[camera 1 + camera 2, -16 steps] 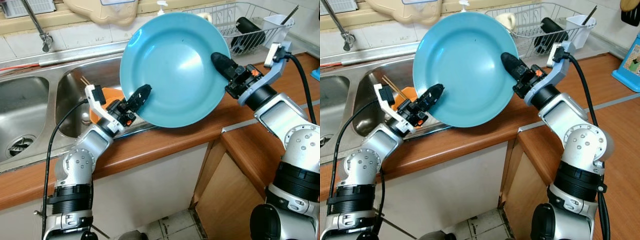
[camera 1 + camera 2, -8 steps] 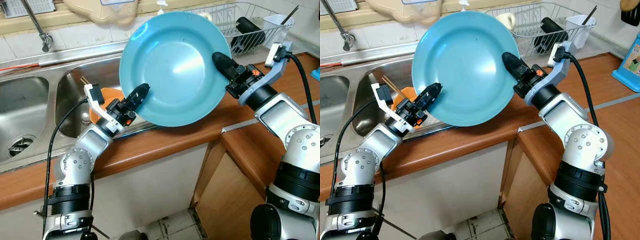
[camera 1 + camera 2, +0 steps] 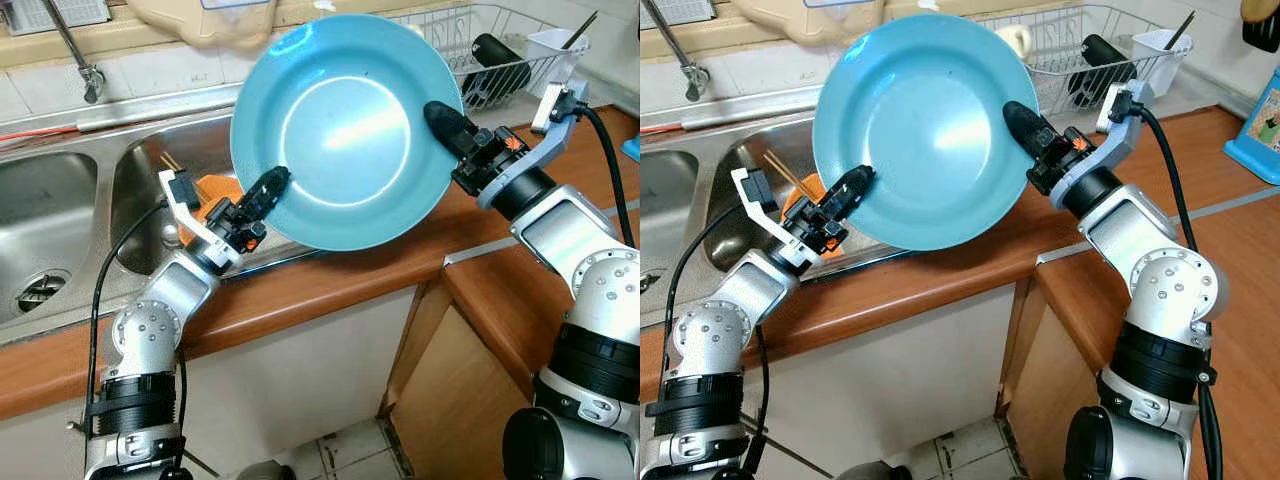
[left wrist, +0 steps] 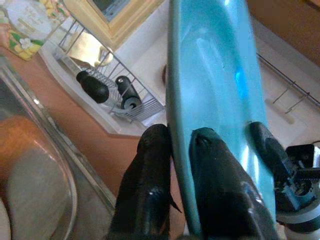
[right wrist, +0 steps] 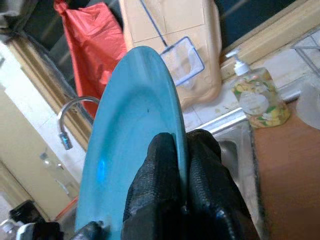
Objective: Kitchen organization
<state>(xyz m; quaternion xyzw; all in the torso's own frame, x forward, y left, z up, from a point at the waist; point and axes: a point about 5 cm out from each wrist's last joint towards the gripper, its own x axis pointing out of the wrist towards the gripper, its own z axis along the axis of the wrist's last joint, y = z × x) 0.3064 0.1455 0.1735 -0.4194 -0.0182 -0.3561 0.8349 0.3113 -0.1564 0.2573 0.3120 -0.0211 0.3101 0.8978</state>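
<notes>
— What have you got on your left?

— My left gripper (image 3: pixel 268 184) is clamped on the near-left rim of the blue plate (image 3: pixel 345 125), one finger on each face. Behind that arm lies the double sink (image 3: pixel 60 215), with something orange (image 3: pixel 222 190) in the right basin and the tap (image 3: pixel 72 50) at the far wall.

— And the plate itself?

— It is up in the air, tilted nearly upright over the sink's right edge and the wooden counter (image 3: pixel 330 275), its hollow face towards me.

— Your right side?

— My right gripper (image 3: pixel 444 118) pinches the plate's right rim, fingers (image 5: pixel 165 175) closed on both sides of the edge. Farther right, at the back of the counter, stands the wire dish rack (image 3: pixel 495 55) with a black bottle (image 3: pixel 500 52) lying in it and a white utensil holder (image 3: pixel 555 48) at its end. A soap bottle (image 5: pixel 257 97) sits by the sink's far edge.
</notes>
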